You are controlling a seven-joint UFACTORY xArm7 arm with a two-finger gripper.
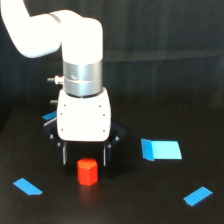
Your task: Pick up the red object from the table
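Fingers [84,154] are held apart above the desk [130,200]; the red object [87,171] is seen upright just below, between them, slightly toward the camera.

Four flat blue pieces lie scattered on a dark surface in front of a black backdrop.

The largest blue piece [160,149] is a rectangle lying toward the exterior view's right edge of the surface, with its left end folded or raised slightly. A narrow blue strip [198,196] lies angled near the front right corner. Another narrow blue strip [27,186] lies angled near the front left corner. A fourth blue piece [49,117], only partly visible, sits farther back on the left side. All four pieces lie well apart from one another. The black backdrop [165,45] behind shows faint vertical lines.
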